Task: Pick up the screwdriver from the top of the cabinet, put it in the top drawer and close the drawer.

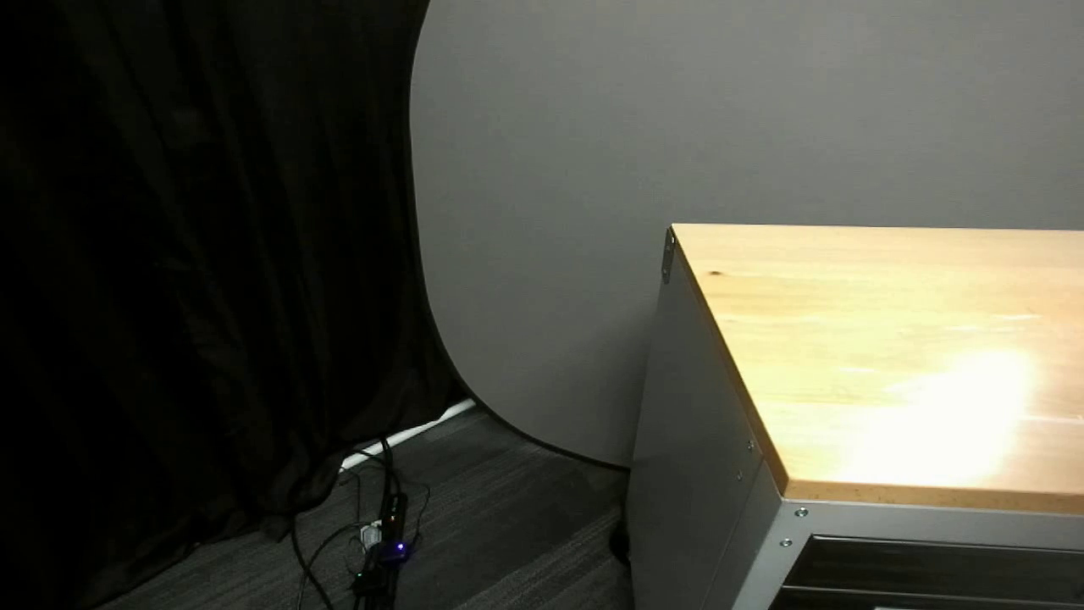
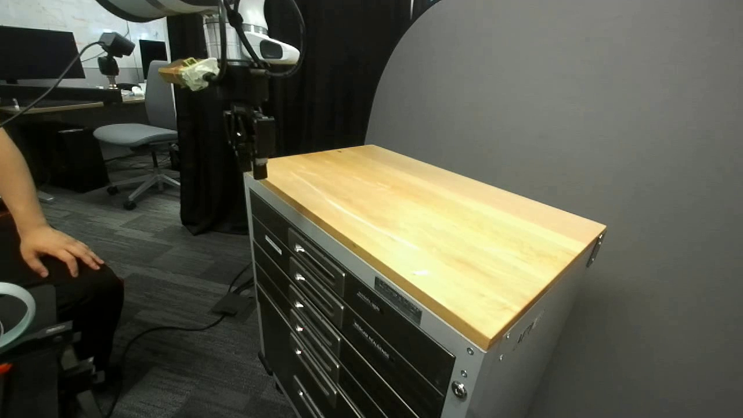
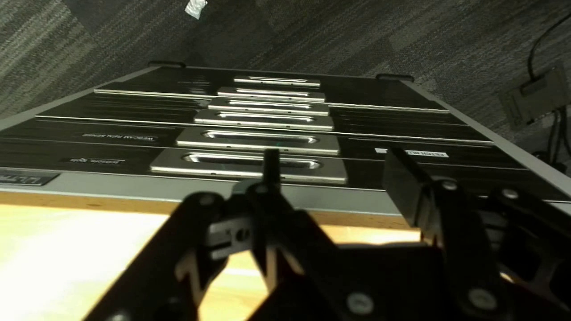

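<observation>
The cabinet has a light wood-grain top (image 1: 847, 288) and grey sides. It also shows in an exterior view (image 2: 418, 232) and in the wrist view (image 3: 89, 240). The top drawer (image 2: 316, 262) looks shut, its dark front level with the drawers below. Its long metal handle shows in the wrist view (image 3: 241, 173). My gripper (image 2: 259, 168) hangs fingers-down by the cabinet's front edge at the far left corner. In the wrist view the fingers (image 3: 332, 165) are wide apart with nothing between them. The screwdriver is not in view.
A person's arm and hand (image 2: 55, 249) are at the left. A chair (image 2: 136, 133) and a desk stand behind. A grey panel (image 1: 542, 212) stands behind the cabinet, with a black curtain (image 1: 212, 254) beside it. Cables (image 1: 389, 508) lie on the floor.
</observation>
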